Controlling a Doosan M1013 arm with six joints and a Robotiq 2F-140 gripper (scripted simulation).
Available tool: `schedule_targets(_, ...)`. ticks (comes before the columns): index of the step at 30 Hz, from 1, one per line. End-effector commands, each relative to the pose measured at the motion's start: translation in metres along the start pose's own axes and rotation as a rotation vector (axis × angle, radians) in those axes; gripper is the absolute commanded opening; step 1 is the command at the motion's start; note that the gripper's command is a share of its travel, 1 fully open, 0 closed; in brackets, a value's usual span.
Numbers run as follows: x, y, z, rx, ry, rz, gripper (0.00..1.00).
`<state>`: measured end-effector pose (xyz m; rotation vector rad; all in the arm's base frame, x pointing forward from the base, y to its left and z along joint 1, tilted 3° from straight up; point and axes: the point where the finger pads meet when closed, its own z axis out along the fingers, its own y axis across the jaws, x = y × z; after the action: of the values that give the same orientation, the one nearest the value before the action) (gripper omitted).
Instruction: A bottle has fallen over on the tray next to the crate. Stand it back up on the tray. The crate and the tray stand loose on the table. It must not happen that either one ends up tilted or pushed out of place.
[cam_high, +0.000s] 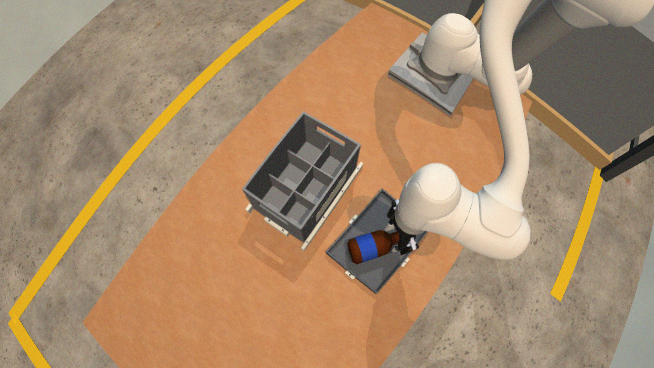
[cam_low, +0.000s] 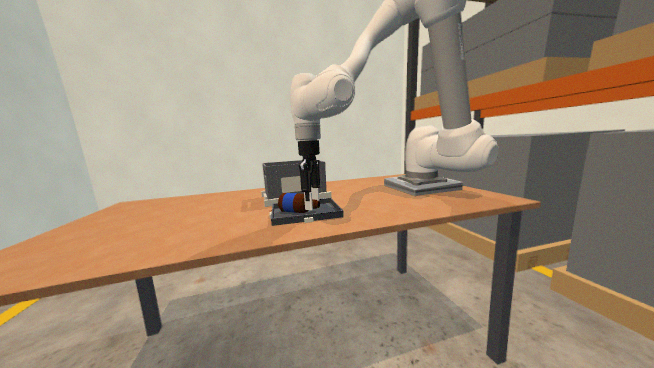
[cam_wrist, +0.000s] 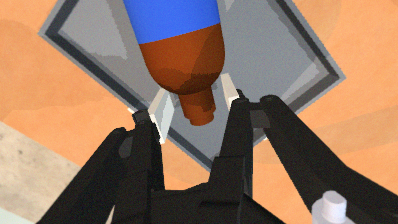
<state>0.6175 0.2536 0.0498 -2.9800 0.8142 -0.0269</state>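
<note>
On the tray (cam_high: 376, 283) (cam_low: 307, 218) (cam_wrist: 315, 42), bottle (cam_high: 368, 246) (cam_low: 290, 202) (cam_wrist: 182, 55) lies on its side; righting not yet done. At its neck, gripper (cam_high: 401, 230) (cam_low: 311, 199) (cam_wrist: 196, 93) partly open, holding nothing. Grasp, lift, upright placement remain. Beside tray: crate (cam_high: 299, 220) (cam_low: 271, 181). Beneath tray: orange-brown table (cam_high: 210, 280) (cam_low: 165, 227) (cam_wrist: 55, 95). Beyond tray: speckled concrete floor (cam_high: 100, 100) (cam_low: 300, 300) (cam_wrist: 30, 155), pale wall (cam_low: 175, 100).

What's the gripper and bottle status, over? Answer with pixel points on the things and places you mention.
Gripper (cam_high: 401, 227) (cam_low: 312, 199) (cam_wrist: 196, 93) open, fingers either side of the bottle's neck, not gripping. Bottle (cam_high: 369, 247) (cam_low: 291, 202) (cam_wrist: 186, 55) lying on the tray (cam_high: 376, 286) (cam_low: 307, 218) (cam_wrist: 330, 75). Nothing seen between fingers and neck.
</note>
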Motion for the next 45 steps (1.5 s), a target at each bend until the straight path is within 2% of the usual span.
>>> schedule_targets(1,0.0,0.0,-0.0001,0.0,0.0,0.0,0.44)
schedule_targets(13,0.0,0.0,-0.0001,0.0,0.0,0.0,0.44)
schedule_targets(14,0.0,0.0,-0.0001,0.0,0.0,0.0,0.1)
schedule_targets(45,0.0,0.0,-0.0001,0.0,0.0,0.0,0.1)
